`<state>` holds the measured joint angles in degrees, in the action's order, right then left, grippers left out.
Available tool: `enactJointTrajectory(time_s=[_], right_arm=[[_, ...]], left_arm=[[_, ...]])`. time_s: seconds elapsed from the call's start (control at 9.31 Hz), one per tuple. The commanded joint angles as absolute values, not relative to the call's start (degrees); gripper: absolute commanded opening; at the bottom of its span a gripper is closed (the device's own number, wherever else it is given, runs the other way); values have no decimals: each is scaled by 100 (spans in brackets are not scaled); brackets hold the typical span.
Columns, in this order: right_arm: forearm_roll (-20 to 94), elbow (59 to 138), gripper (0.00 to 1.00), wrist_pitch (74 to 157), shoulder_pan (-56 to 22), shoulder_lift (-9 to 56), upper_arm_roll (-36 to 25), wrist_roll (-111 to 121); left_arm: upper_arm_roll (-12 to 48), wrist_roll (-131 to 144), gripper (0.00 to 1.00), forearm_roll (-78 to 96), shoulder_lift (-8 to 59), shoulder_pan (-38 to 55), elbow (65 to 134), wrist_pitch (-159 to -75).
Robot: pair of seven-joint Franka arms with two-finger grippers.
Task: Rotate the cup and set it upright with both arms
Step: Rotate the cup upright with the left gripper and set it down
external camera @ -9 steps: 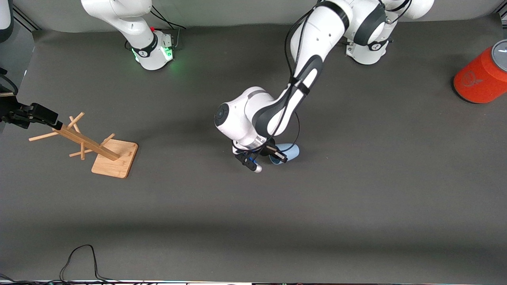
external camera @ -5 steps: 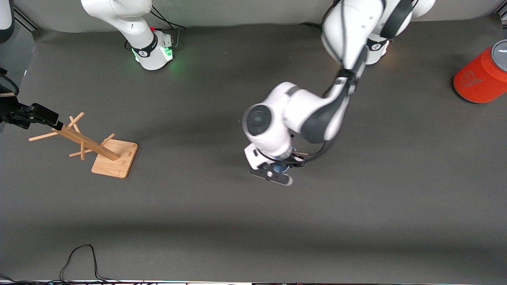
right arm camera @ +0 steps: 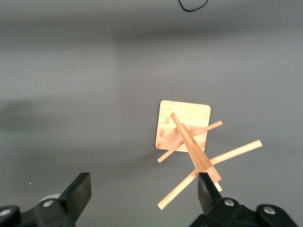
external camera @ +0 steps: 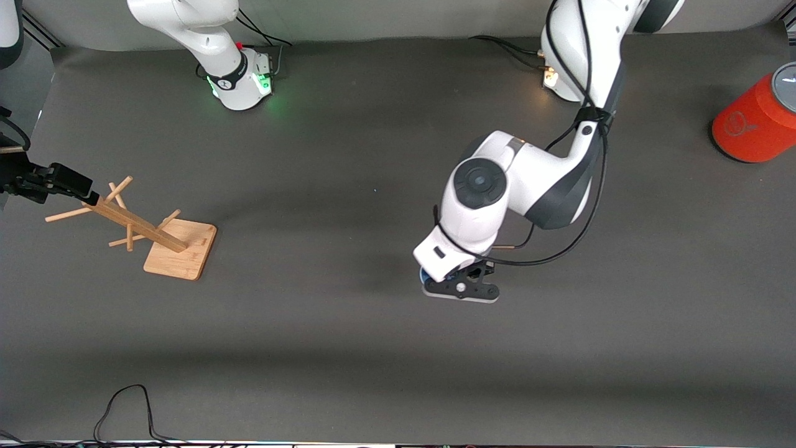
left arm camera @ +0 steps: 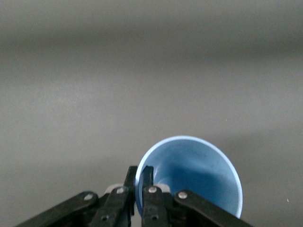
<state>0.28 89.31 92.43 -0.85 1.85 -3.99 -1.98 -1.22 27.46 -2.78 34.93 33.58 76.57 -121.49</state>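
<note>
The left gripper (external camera: 461, 287) hangs over the middle of the table (external camera: 348, 348), well apart from the wooden rack (external camera: 144, 227) and toward the left arm's end from it. In the left wrist view its fingers (left arm camera: 147, 182) are pinched together on the rim of the cup (left arm camera: 196, 172), one finger inside the wall and one outside. The cup is light blue and its open mouth faces the wrist camera, so the darker inside shows. From the front camera only a sliver of blue (external camera: 424, 275) shows under the white wrist of the left arm (external camera: 528, 186); the cup is lifted off the table.

The right gripper (right arm camera: 144, 198) hovers over the rack, at the right arm's end of the table. Its fingers are spread wide apart and hold nothing. In the right wrist view the rack (right arm camera: 189, 142) stands upright on its square base, with pegs sticking out from the centre post.

A red can (external camera: 755, 121) with a grey top stands upright at the left arm's end of the table, well apart from the rack.
</note>
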Motion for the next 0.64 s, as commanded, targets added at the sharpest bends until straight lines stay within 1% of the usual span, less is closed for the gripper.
enactJointTrajectory(time_s=[0.0,0.11,0.21,0.43,0.54], right_arm=[[-53,9009,100,9352,-114,149,-413,-114],[-53,8991,100,9352,-114,149,-413,-114],[-53,8991,100,9352,-114,149,-413,-114],[-53,8991,100,9352,-114,149,-413,-114],[-44,9009,100,9352,-114,149,-413,-123]], left_arm=[[-123,3031,0,-281,2173,3366,10372,-13983],[-132,3206,0,-307,2127,3366,10989,-14871],[-132,3312,0,-325,2179,3392,11317,-15445],[-158,3603,0,-377,2389,3523,11618,-16073],[-210,3734,0,-378,2469,3585,11828,-16519]])
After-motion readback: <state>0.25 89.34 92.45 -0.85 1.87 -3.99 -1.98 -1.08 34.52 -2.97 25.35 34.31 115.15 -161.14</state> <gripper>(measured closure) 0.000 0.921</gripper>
